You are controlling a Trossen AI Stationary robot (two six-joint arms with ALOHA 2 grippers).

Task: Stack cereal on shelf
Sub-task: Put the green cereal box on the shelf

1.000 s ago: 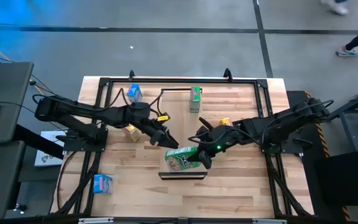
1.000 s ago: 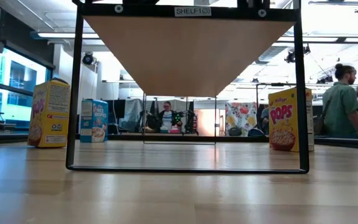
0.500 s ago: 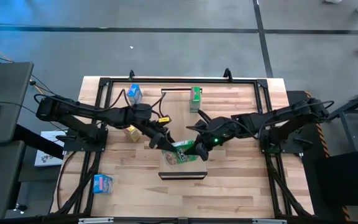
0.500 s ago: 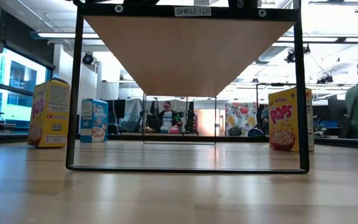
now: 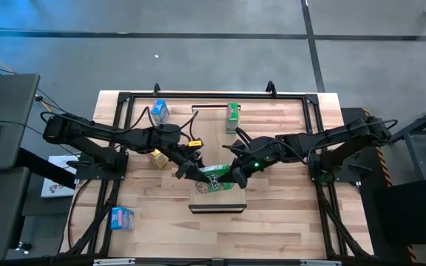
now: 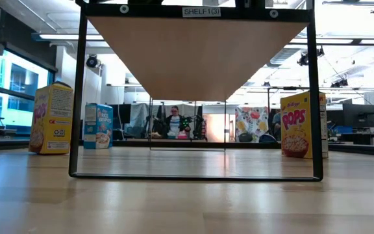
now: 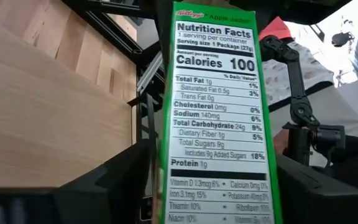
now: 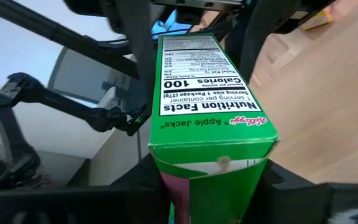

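Jaws of both arms now share green box (image 5: 216, 179) above shelf (image 5: 217, 207).

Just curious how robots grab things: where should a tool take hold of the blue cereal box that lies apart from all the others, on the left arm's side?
Probably from straight above. The blue cereal box seems to stand upright, narrow top up, so the tool's fingers would close across its two broad faces, near the middle. Nothing crowds it.
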